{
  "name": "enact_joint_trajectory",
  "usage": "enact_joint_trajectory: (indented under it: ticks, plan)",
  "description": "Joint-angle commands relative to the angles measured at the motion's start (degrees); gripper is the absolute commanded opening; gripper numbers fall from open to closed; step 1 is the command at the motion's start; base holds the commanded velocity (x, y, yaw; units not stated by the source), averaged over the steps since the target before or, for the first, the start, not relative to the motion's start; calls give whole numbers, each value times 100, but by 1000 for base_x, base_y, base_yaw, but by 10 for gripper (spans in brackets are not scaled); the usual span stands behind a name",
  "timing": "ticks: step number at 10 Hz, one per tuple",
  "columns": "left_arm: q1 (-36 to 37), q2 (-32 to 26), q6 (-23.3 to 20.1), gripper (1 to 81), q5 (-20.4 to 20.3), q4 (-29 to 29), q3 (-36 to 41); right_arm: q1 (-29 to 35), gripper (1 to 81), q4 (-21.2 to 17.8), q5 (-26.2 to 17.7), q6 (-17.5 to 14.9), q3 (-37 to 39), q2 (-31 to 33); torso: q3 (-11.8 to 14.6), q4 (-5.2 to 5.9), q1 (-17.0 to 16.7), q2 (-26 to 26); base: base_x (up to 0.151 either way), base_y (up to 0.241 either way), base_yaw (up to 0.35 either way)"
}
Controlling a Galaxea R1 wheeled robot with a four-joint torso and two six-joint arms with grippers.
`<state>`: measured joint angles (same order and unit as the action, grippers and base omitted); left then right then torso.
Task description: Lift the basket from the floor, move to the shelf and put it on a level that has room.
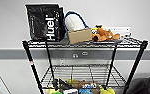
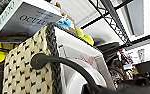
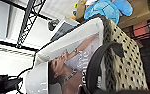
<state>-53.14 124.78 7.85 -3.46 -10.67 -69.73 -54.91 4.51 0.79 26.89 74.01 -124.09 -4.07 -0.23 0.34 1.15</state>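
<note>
The basket (image 2: pixel 28 67) sits close beside both wrists, near the shelf (image 1: pixel 83 42). Its bare level (image 1: pixel 91 72) lies just below the top tier. I cannot tell either grip's state.

"Huel" on black bag (image 1: pixel 44 22), top tier of shelf (image 1: pixel 131 42).

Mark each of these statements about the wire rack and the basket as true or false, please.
1. The black Huel bag stands on the shelf's top tier. True.
2. The second tier, the level, is full of toys. False: it is bare wire grid.
3. A brown box sits beside the Huel bag. True.
4. The basket is empty. False: printed matter lies inside it.
</note>
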Motion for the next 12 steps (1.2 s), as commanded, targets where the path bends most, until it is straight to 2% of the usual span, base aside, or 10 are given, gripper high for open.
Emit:
enact_joint_trajectory:
  ticks: [1,12]
  plan:
    - [949,-330,-38,10,21,-67,793,994,10,-266,-18,53,-773,443,0,0,0,0,0,0,0]
    - [2092,-831,-38,10,292,-638,1646,2092,10,-724,-571,62,-1662,1120,0,0,2,0,0,0,0]
